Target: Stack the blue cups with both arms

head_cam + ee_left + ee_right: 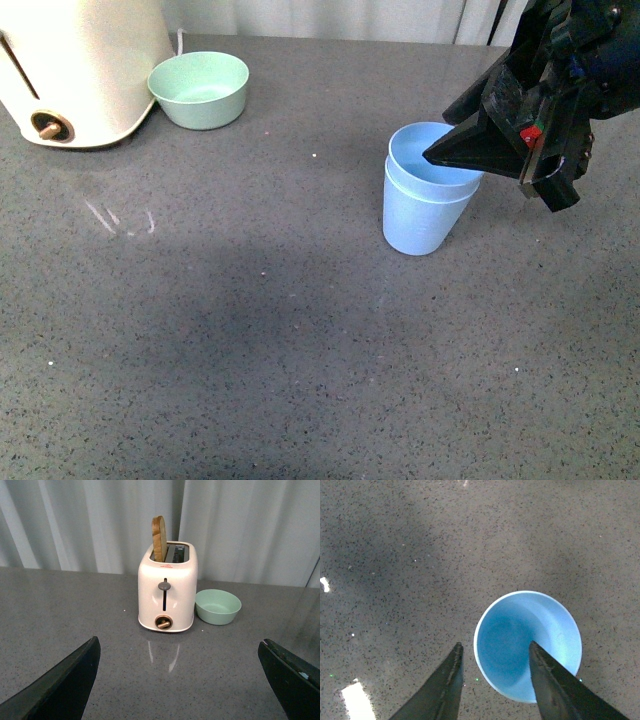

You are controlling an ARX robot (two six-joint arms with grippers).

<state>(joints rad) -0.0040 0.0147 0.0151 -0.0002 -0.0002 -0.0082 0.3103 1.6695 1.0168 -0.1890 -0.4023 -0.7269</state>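
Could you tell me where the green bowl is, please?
In the front view the green bowl sits far left, beside the cream toaster, away from the blue cups.

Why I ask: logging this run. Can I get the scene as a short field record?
blue cups: two, nested, upright on the table
right claw: open, one finger over the cups' mouth, one outside the rim
left claw: open, holding nothing, facing the toaster
stack: appears done
other: mint green bowl beside toaster; bread slice in its slot

Nested cups (425,200) at right, bowl (199,88) beside toaster (80,65) far left
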